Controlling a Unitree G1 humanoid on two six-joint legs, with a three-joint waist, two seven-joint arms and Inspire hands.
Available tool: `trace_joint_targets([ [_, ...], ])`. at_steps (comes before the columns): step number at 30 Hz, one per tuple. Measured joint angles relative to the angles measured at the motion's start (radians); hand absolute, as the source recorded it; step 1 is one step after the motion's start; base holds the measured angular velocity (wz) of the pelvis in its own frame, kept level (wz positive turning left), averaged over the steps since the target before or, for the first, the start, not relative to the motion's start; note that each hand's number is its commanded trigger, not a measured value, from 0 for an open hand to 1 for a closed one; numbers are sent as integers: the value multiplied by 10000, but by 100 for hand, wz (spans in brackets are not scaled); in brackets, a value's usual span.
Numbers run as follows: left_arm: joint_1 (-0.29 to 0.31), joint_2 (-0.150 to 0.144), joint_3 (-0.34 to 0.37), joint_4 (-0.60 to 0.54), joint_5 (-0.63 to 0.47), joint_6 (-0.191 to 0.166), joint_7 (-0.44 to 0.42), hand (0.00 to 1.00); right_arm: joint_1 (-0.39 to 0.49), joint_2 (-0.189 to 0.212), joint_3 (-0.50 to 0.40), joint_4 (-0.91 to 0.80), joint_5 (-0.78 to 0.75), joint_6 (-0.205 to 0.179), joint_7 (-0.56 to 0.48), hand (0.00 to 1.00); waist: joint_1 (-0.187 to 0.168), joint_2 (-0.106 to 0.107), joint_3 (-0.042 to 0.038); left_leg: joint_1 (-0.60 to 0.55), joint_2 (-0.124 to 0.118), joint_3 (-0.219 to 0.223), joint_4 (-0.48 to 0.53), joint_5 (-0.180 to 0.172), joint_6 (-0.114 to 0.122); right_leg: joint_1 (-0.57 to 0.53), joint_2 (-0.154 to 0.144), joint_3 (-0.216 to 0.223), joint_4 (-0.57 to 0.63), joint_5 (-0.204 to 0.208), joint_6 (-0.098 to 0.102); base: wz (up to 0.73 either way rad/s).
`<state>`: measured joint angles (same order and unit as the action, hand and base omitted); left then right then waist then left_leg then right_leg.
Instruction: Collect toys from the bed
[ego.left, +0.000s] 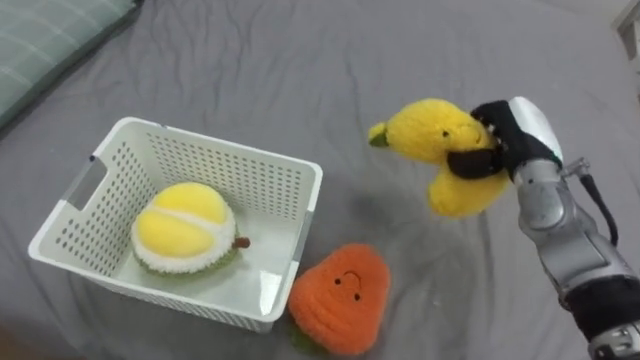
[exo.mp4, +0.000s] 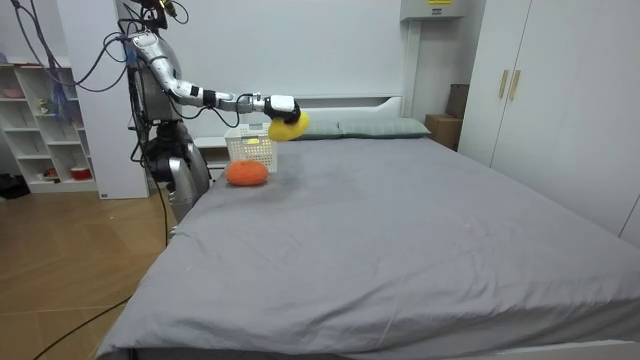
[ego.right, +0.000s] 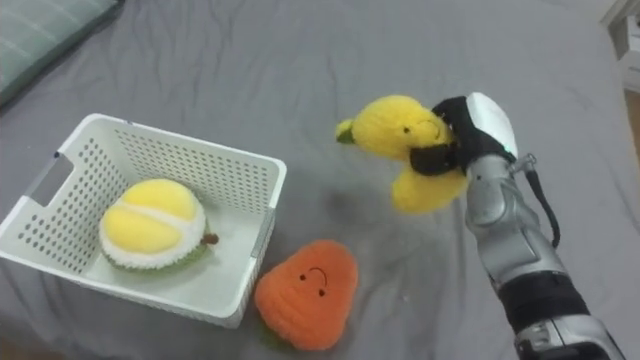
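Nearest the robot, and lower and left of the right hand, an orange plush toy with a small stitched face lies on the grey bed sheet, touching the near right corner of a white perforated basket. The basket sits flat on the sheet well to the left of the hand. In it rests a plush durian, yellow with a pale seam and a green underside, towards the basket's left half. Farther out, the right hand is stretched over the bed with its dark fingers curled tightly round a yellow plush banana. The toy hangs clear of the sheet, its green stem tip pointing left, away from the palm, and its lower lobe sagging under the fingers. The banana is level with the basket's far rim but apart from it, with bare sheet between them. Beyond the basket, far to the left of the hand, the corner of a green striped pillow lies at the bed's edge. In the room view the robot stands on the wooden floor at the side of the bed near its head end, its arm held straight out over the mattress. The banana is gripped just past the basket, the orange toy lies in front of the basket, and a white wardrobe stands across the bed at the room view's right.
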<state>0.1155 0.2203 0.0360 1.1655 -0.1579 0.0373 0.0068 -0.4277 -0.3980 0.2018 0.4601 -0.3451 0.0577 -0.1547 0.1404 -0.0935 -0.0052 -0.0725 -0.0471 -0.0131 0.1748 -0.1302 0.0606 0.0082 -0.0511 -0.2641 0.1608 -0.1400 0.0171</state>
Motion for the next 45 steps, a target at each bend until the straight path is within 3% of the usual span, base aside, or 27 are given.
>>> trace_joint_targets([
  [4,156,-40,23,-85,188,81,1,0,57,-7,4,-1345,254,88,248,100,52,20,-6,215,-22,-27,-16,-10,15,220,3,88,-54,-12,16,3],
  [7,213,-93,63,-147,217,122,8,0,58,5,29,-1878,181,107,512,100,91,62,28,380,-42,-82,-55,-15,23,407,-7,67,-72,-22,32,5],
  [9,275,-165,247,-298,251,244,17,0,58,17,32,-2333,144,339,746,100,202,119,67,419,-52,-112,-71,-18,28,440,-14,55,-72,-25,37,2],
  [13,333,-179,394,-472,659,292,30,0,60,53,93,-3103,-54,598,940,100,364,136,77,436,-47,-196,-103,-19,23,478,-22,-137,-77,-34,51,5],
  [17,323,-309,397,-621,770,305,48,0,60,352,147,-3682,-317,686,1050,100,506,172,105,485,-101,-506,-103,-19,21,656,-47,-382,-111,-40,62,21],
  [22,265,-366,397,-726,1097,473,56,0,58,453,681,-3880,-459,903,1261,100,906,141,155,482,-205,-823,-52,-20,30,774,-79,-413,-111,-83,130,19],
  [24,228,-362,407,-734,1331,625,88,0,52,705,892,-3880,-634,1192,1396,100,1120,77,187,457,-243,-971,-18,-20,31,791,-79,-410,-111,-86,135,15],
  [28,165,-387,406,-728,1873,897,88,0,52,833,1132,-3880,-908,1467,1662,99,1434,26,200,381,-341,-1149,118,-17,42,812,-143,-505,-111,-127,192,17],
  [30,158,-392,419,-731,2352,1062,90,0,52,913,1331,-3880,-1054,1626,1870,82,1578,-17,202,290,-402,-1316,213,-8,59,832,-178,-706,-101,-127,193,20],
  [31,154,-398,419,-744,2439,1095,90,0,52,973,1339,-3880,-1126,1658,1929,55,1673,-30,211,276,-407,-1316,230,-11,64,833,-181,-718,-100,-128,194,13],
  [32,156,-418,413,-760,2668,1139,91,0,51,1109,1354,-3882,-1326,1729,1996,18,1717,-56,205,201,-430,-1376,281,-14,68,833,-196,-854,-98,-129,196,20],
  [33,148,-444,408,-778,2864,1168,92,0,49,1280,1351,-3886,-1371,1769,1999,0,1754,-95,188,137,-471,-1508,320,-22,79,826,-211,-914,-96,-135,205,24],
  [39,121,-524,396,-879,3096,1325,92,0,49,1889,1454,-3884,-1385,1820,2006,0,2240,-167,175,158,-509,-1543,324,6,111,832,-228,-679,-88,-140,213,4],
  [45,219,-554,398,-1154,3290,1431,93,0,49,2039,1700,-3883,-1374,1820,2043,0,2271,-174,207,149,-534,-1603,323,10,121,878,-243,-680,-90,-145,220,2],
])
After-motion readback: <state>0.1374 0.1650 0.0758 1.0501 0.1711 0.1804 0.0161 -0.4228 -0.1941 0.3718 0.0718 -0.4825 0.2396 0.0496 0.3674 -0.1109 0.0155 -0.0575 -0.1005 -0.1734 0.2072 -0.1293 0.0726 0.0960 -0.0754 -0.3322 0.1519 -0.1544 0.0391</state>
